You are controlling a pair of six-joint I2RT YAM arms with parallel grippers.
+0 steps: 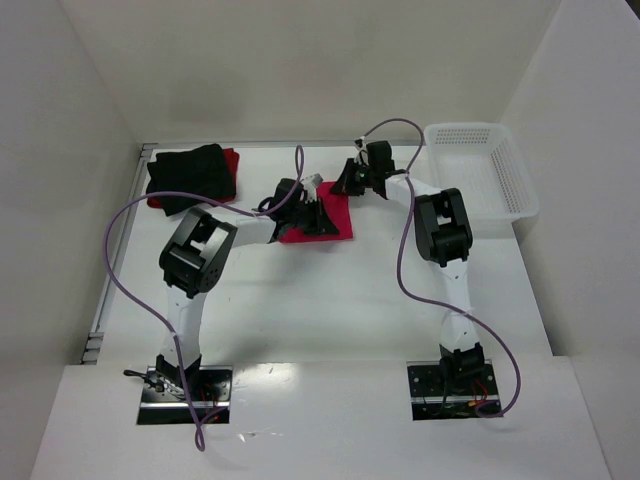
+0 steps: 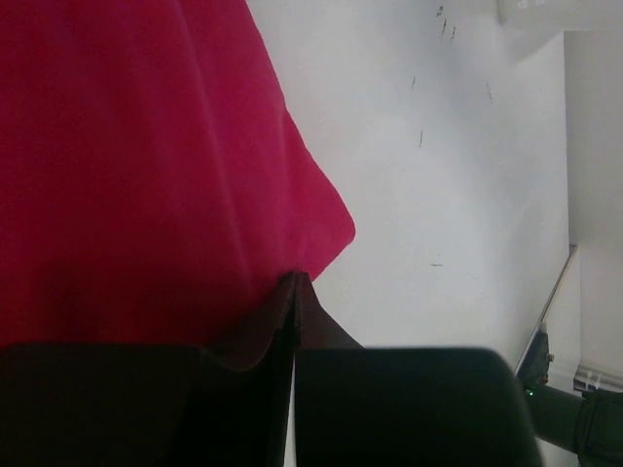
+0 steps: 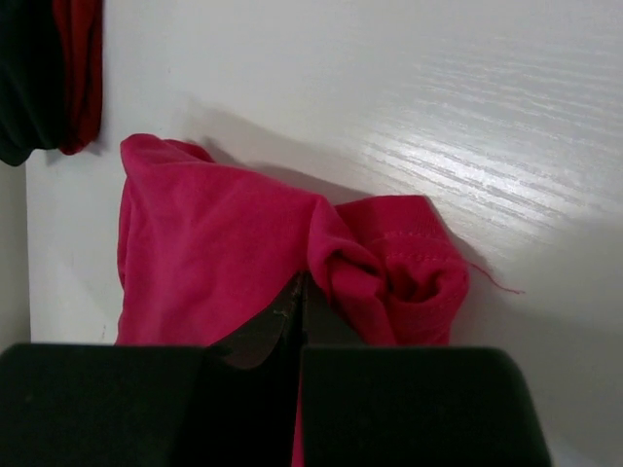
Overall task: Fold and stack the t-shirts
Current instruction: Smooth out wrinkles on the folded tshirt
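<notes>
The crimson-pink t-shirt (image 1: pixel 335 222) lies as a small folded piece at the table's middle back. My left gripper (image 1: pixel 313 214) rests on its front right part, shut, its tips pinching the cloth edge near a corner (image 2: pixel 295 279); the shirt fills the left of that view (image 2: pixel 136 165). My right gripper (image 1: pixel 352 180) is at the shirt's far edge, shut on a bunched fold (image 3: pixel 302 280) of the pink cloth (image 3: pixel 214 243). The black t-shirt (image 1: pixel 188 178) lies folded on the darker red t-shirt (image 1: pixel 233 160) at the back left; both also show in the right wrist view, black (image 3: pixel 24 78) and red (image 3: pixel 86 68).
A white perforated basket (image 1: pixel 497 190) stands at the back right. White walls close in the back and both sides. Purple cables loop over both arms. The arm bases are bolted at the near edge.
</notes>
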